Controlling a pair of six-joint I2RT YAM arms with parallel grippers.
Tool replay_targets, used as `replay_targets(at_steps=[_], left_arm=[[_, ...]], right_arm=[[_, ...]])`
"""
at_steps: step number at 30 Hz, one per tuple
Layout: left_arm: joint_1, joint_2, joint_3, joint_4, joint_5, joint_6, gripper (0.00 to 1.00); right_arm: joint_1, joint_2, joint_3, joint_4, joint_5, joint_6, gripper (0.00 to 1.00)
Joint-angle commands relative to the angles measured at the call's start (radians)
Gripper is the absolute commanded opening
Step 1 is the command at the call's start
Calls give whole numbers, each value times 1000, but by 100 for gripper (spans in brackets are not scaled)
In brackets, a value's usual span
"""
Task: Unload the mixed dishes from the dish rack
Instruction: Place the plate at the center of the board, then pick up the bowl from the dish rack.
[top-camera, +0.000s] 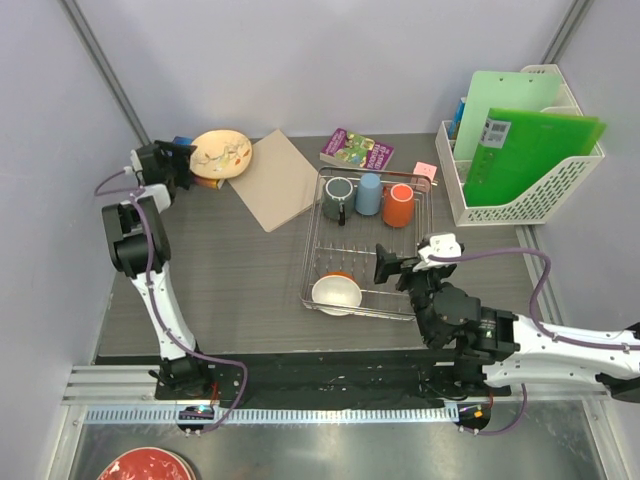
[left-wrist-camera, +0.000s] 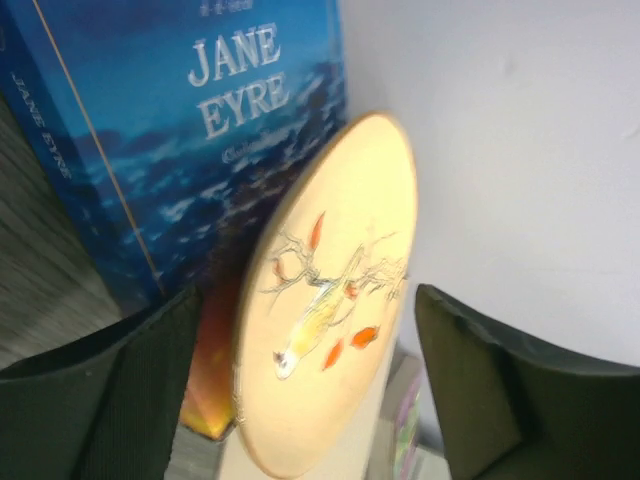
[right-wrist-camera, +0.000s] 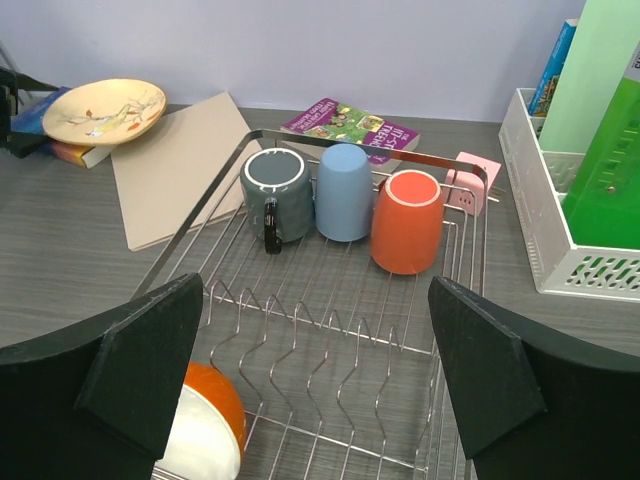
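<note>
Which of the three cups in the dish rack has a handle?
The grey mug, leftmost in the row; its dark handle sticks out in front. The blue cup and orange cup have no handle.

Rack (right-wrist-camera: 190, 215) ctr free; mug (right-wrist-camera: 277, 190), blue cup (right-wrist-camera: 345, 192), orange cup (right-wrist-camera: 407, 220) at back.

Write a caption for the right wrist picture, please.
Open right gripper facing the dish rack, where a grey mug, a blue cup and an orange cup stand in a row.
</note>
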Motion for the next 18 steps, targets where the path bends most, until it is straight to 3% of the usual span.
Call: replay_targets(at_steps=[1,4,5,11,14,17,18], left_arm=[[36,-110,-26,-39,0,24,89],[51,-155,-59,-53,-1,19,92],[53,-167,-64,-56,-1,13,99],[19,-382,-125,-41,0,-5,100],[-59,-491,-87,-171,3,91,100],[-220,-656,-108,-365,-179,266,100],[-291,-693,-124,-404,-326,301,100]], right_arm=[[-7,-38,1,17,3,55,100],[-6,-64,-1,2,4,68,100],[-7,-68,-2,-3,3,71,100],[-9,-85,-4,-7,-5,84,100],[-9,-73,4,-12,-19,80,100],[-10,-61,31,-50,-28,110,100],[-10,-58,40,-53,-19,129,100]])
